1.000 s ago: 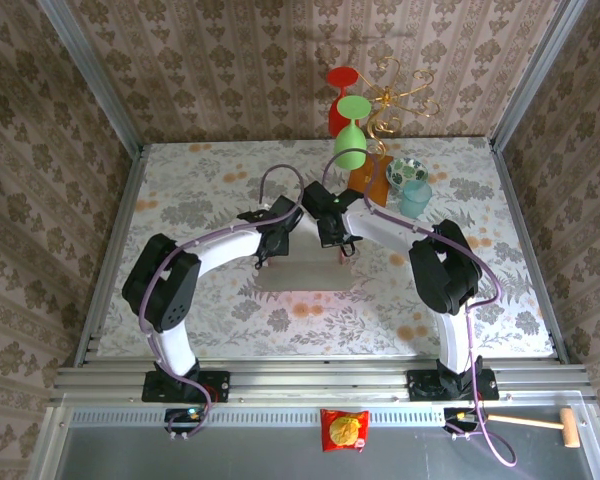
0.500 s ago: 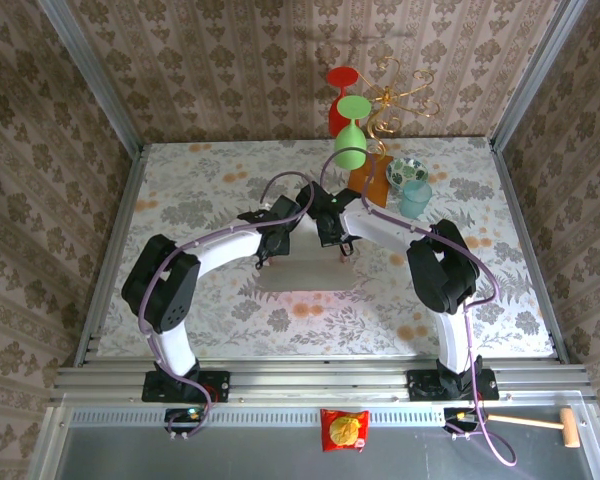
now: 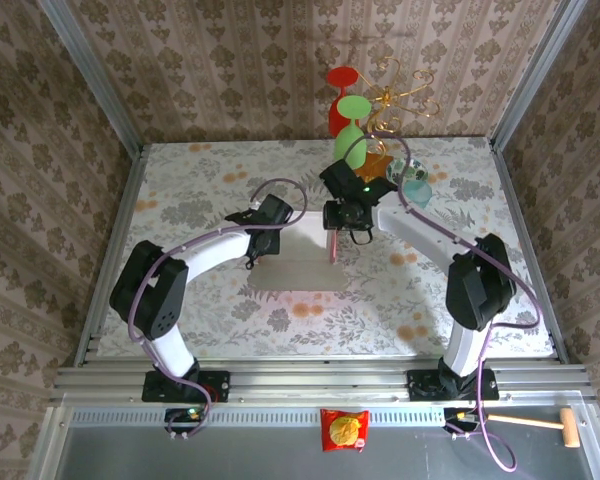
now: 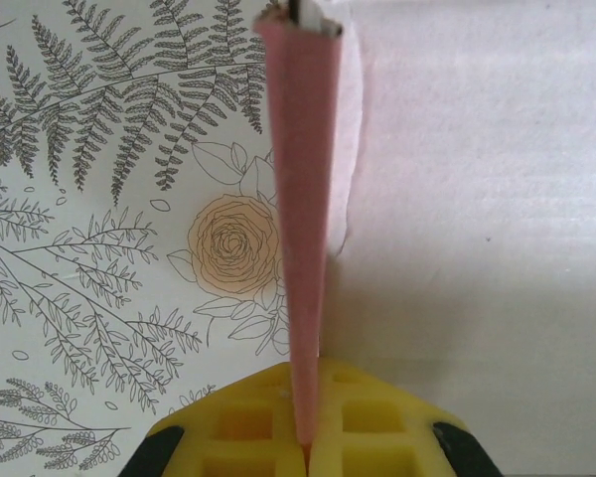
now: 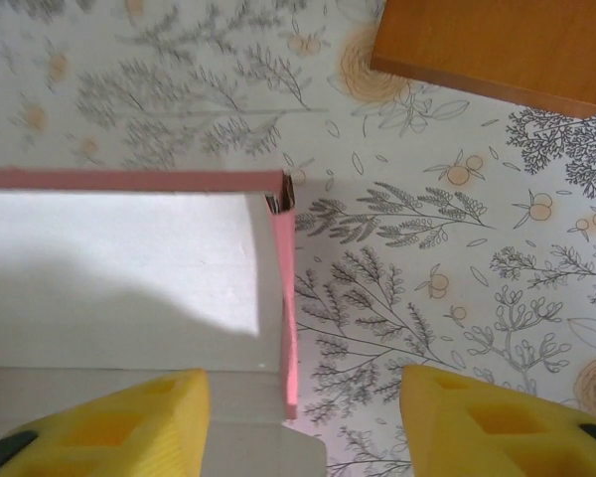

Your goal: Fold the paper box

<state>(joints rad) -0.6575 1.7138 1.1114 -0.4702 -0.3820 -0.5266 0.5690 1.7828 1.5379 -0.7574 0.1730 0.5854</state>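
Paper box (image 3: 295,262): left pincer (image 4: 306,437) clenches its upright side flap, right pincer (image 5: 303,407) hovers released overhead.

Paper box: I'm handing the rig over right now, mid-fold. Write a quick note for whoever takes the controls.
Left gripper: shut, pinching the left side wall of the paper box, which stands upright.
Right gripper: open, hovering above the box's right side wall, not gripping it.
Box: mid-table, pale inner face up. The gold stand's wooden base lies beyond its far right corner, apart from it.
Done: left, right and far walls appear raised.
Left: the near panel looks flat; it likely needs folding over and tucking to close.
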